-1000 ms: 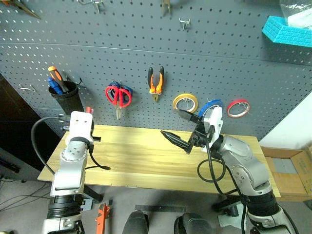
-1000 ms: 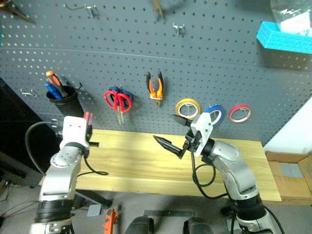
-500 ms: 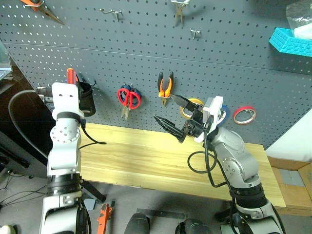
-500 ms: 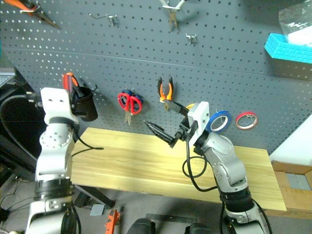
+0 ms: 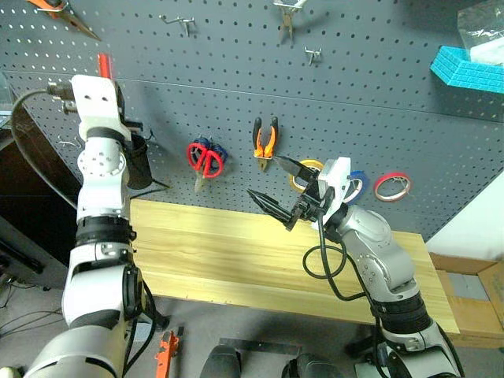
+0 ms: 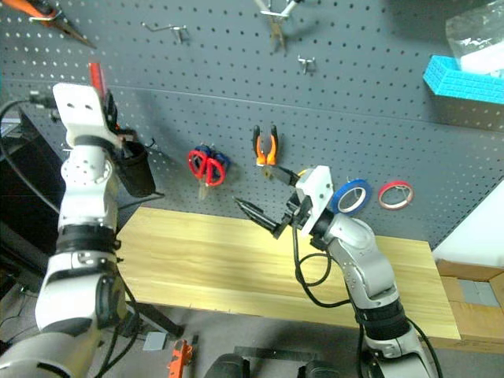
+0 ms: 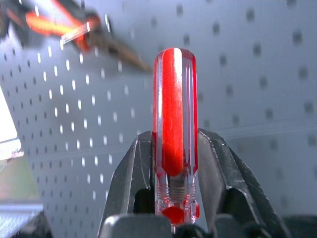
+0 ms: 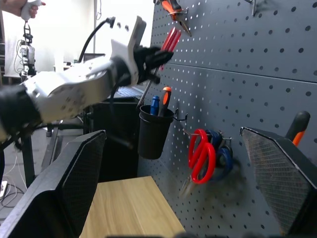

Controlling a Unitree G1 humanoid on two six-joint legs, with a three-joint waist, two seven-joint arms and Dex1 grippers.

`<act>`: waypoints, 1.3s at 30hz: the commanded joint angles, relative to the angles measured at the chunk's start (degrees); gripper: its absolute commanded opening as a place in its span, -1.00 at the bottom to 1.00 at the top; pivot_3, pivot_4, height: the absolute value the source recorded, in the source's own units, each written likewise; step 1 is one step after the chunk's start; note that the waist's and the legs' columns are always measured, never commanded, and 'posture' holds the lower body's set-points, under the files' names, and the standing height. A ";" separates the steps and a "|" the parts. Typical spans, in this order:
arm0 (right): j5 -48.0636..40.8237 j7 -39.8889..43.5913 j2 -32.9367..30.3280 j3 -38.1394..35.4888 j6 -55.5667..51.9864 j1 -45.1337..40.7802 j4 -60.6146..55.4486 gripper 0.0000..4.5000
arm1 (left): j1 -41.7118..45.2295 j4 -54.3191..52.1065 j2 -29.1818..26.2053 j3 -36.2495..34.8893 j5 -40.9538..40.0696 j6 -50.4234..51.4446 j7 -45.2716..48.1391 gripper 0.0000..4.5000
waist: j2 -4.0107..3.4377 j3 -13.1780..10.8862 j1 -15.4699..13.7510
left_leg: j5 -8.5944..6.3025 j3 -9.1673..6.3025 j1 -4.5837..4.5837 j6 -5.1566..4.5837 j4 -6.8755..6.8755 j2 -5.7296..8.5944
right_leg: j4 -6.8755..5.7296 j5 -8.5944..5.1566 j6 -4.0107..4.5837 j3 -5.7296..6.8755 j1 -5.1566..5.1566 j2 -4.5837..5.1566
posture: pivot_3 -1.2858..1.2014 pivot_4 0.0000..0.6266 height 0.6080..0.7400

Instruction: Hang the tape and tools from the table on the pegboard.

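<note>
My left gripper [image 5: 101, 72] is raised in front of the dark grey pegboard [image 5: 378, 102], above a black cup [image 5: 140, 161], and is shut on the small slim red-handled tool [image 7: 174, 134], whose handle stands up between the fingers [image 7: 214, 153]. The right wrist view also shows that tool [image 8: 170, 40] close to the board. Red-handled scissors [image 5: 205, 157] and orange-and-black pliers [image 5: 266, 138] hang on hooks. The blue tape [image 6: 350, 195] hangs beside my right wrist. My right gripper [image 5: 279, 187] is open over the light wood table [image 5: 197, 252], holding nothing.
The black cup [image 8: 152, 131] on the board holds several screwdrivers. Blue-handled scissors hang behind the red ones. A yellow tape ring [image 5: 305, 167] and a red tape ring [image 5: 392, 186] flank the blue tape. A teal box [image 5: 468, 69] sits at the upper right, a cardboard box [image 5: 472, 283] on the floor at the right.
My left arm has lifted the red-handled tool to above the black cup, close to the pegboard. The camera view has shifted. The right gripper has moved a little.
</note>
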State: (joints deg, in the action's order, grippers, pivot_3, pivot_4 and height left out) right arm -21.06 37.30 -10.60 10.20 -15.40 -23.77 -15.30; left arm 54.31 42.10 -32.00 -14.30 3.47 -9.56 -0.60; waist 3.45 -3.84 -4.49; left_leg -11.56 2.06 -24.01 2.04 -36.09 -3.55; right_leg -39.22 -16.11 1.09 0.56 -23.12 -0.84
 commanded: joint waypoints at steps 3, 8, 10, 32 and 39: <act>-0.19 -0.28 -0.39 -0.46 0.07 -1.23 -1.35 1.00 | 5.50 7.02 -2.51 0.43 0.15 -5.51 -0.43 -0.63 | 0.01 0.00 0.13 | 0.00 0.03 0.02 0.00 -0.01 0.00 | -0.10 0.00 0.01 0.00 -0.03 0.00 | 0.14 -0.98 1.00; -0.28 -0.70 0.09 -0.31 -0.52 -2.26 -0.99 1.00 | 8.94 15.48 -4.37 0.40 0.02 -8.91 -0.77 -0.63 | 0.00 -0.01 0.19 | 0.00 0.08 0.03 0.01 -0.09 0.02 | -0.22 -0.01 0.01 0.01 -0.06 -0.07 | 0.15 -0.92 1.00; -0.20 -0.75 0.32 -0.27 -0.47 -2.47 -0.63 1.00 | 9.65 18.08 -4.79 0.66 0.12 -10.09 -0.73 -0.63 | 0.00 -0.01 0.20 | 0.00 0.09 0.06 0.01 -0.09 0.02 | -0.25 -0.01 0.01 0.00 -0.05 -0.07 | 0.15 -0.89 1.00; -1.07 -2.17 -0.77 -1.07 -3.14 -1.23 -3.28 1.00 | 14.99 25.20 -5.83 1.30 -0.61 -11.29 0.73 -0.63 | -0.61 -1.35 0.32 | 0.00 0.03 0.11 0.00 -0.28 0.02 | -0.67 -0.18 0.24 0.04 -0.05 -0.08 | 0.16 -0.60 1.00; -1.21 -2.84 -0.91 -0.66 -4.09 0.04 -5.09 1.00 | 15.26 25.27 -5.91 1.43 -0.48 -11.24 1.50 -0.63 | -0.63 -2.58 0.39 | 0.01 0.02 0.11 0.00 -0.32 0.02 | -0.70 -0.21 0.20 0.05 -0.05 -0.08 | 0.16 -0.49 1.00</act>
State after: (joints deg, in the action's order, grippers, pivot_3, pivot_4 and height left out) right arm -21.52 34.85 -11.27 10.26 -19.51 -23.57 -17.53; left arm 67.54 68.07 -36.85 -13.11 3.35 -19.49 0.72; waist 2.83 -6.42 -4.11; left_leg -11.56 2.08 -23.90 2.04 -36.42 -3.54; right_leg -39.92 -16.33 1.28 0.61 -23.18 -0.92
